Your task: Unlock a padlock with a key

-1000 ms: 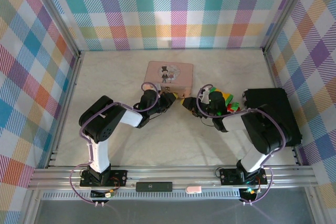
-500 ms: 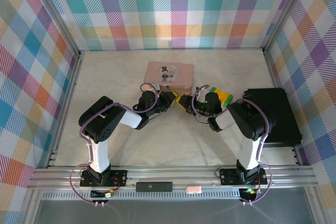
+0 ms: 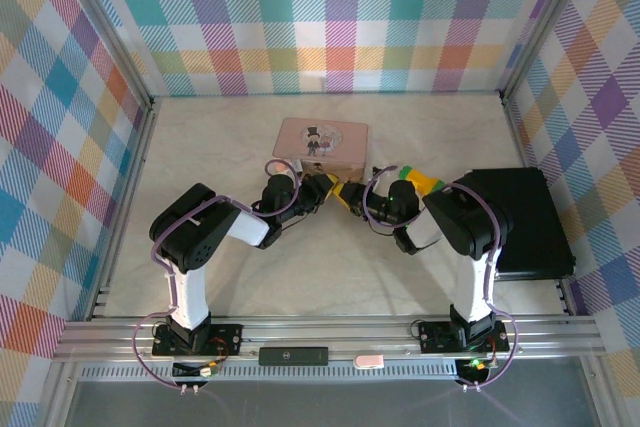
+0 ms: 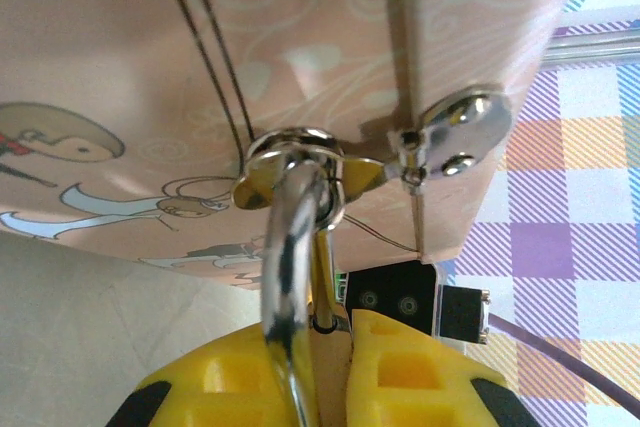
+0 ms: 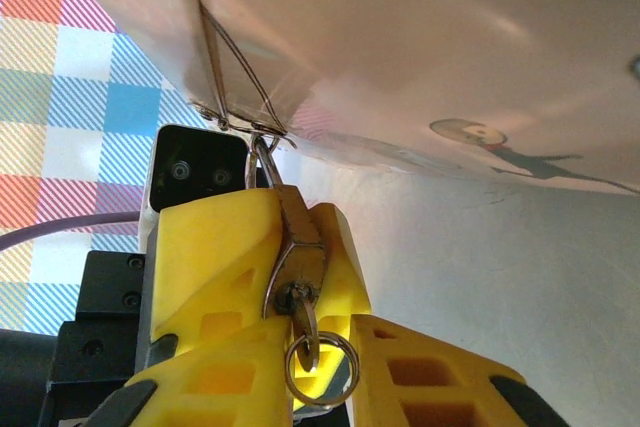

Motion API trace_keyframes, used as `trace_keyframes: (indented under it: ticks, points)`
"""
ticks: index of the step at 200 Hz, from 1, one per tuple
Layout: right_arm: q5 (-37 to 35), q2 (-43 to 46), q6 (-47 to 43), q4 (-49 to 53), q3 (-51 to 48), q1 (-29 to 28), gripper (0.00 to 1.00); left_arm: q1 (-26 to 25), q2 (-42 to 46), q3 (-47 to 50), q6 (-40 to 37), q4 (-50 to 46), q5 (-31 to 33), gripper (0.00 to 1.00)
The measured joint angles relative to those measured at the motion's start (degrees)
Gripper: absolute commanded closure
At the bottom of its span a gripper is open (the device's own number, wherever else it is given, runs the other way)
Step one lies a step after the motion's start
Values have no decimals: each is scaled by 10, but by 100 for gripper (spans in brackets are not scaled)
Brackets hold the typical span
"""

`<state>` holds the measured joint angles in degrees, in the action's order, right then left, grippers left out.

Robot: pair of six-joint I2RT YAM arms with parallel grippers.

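Metal padlock [image 4: 287,277], shackle toward pink box [image 4: 300,37]

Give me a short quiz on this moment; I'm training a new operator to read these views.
1. True or false: the shackle of the padlock is hooked through the clasp on the pink box.
2. The left gripper grips the padlock; the right gripper holds: A) the key B) a pen C) nothing.
3. Fill in: in the top view, the black case lies to the pink box's ____.
Key: 1 true; 2 C; 3 right.
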<state>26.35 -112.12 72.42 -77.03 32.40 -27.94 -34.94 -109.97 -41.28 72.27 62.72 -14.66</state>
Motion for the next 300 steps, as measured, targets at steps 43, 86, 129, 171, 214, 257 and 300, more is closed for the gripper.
trace_keyframes:
  ticks: [43, 86, 129, 171, 214, 257, 300]
  points:
    - [-4, 1, 15, 0, 1, 0, 64, 0, 0, 7, 2, 9, 3, 100]
    - [-10, 4, 21, 0, 0, 1, 75, 0, 0, 10, 2, 9, 3, 100]
    - [-12, 6, 23, -1, 1, 1, 97, 0, 0, 10, 1, 9, 3, 100]
    - [-12, 6, 47, -1, 1, 1, 100, 0, 1, 10, -3, 11, 5, 100]
    - [-7, 6, 135, 3, 7, 6, 100, 1, -29, 9, -14, 69, 2, 100]
    - [-8, 6, 344, 23, 29, 4, 100, 3, -43, 10, -77, 117, 16, 100]
    - [-119, 8, 435, 60, 60, -29, 100, 5, -76, -6, -132, 171, 66, 100]
